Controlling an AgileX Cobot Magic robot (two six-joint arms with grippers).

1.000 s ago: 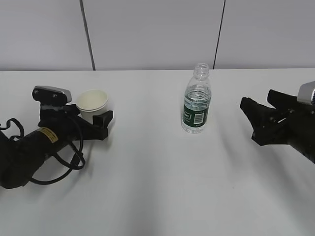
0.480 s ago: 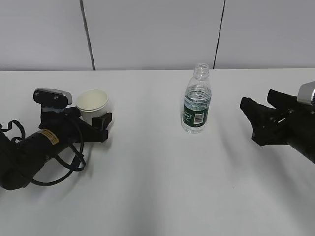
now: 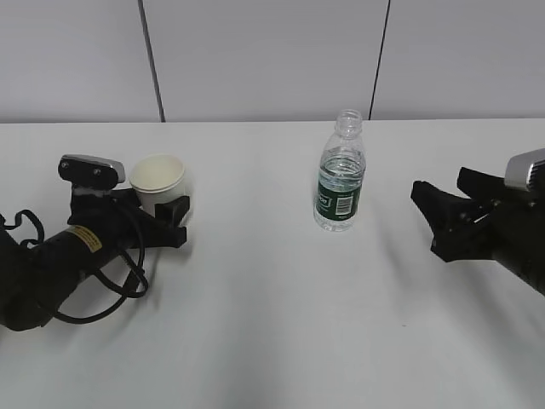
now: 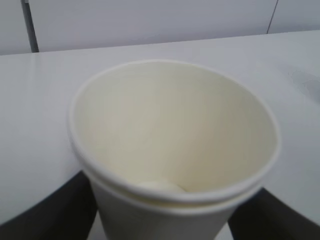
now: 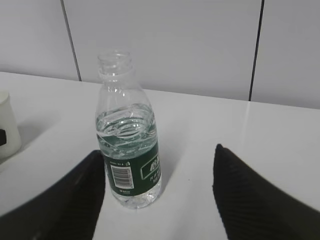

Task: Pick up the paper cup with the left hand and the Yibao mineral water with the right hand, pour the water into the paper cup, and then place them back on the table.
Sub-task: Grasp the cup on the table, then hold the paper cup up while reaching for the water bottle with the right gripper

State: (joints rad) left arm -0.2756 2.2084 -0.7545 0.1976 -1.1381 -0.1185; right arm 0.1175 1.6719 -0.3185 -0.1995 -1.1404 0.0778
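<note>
The paper cup point(image 3: 157, 175) stands upright on the white table point(image 3: 255, 324) at the left, empty and cream inside. It fills the left wrist view point(image 4: 175, 135). My left gripper point(image 3: 158, 206) is round its lower wall, with a black finger point(image 4: 70, 207) touching it on each side. The Yibao mineral water point(image 3: 341, 175) stands uncapped in the middle, partly full. My right gripper point(image 3: 438, 181) is open and empty, to the right of the bottle and apart from it. In the right wrist view the bottle point(image 5: 129, 145) stands ahead of my right gripper point(image 5: 159, 150), nearer the left finger.
A grey panelled wall point(image 3: 272, 60) runs along the table's far edge. A black cable point(image 3: 119, 290) loops beside the left arm on the table. The cup's edge shows at the far left of the right wrist view point(image 5: 7, 125).
My left gripper's fingers have drawn in on the cup, which has shifted slightly left. My right gripper has dipped a little. The bottle has not moved.
</note>
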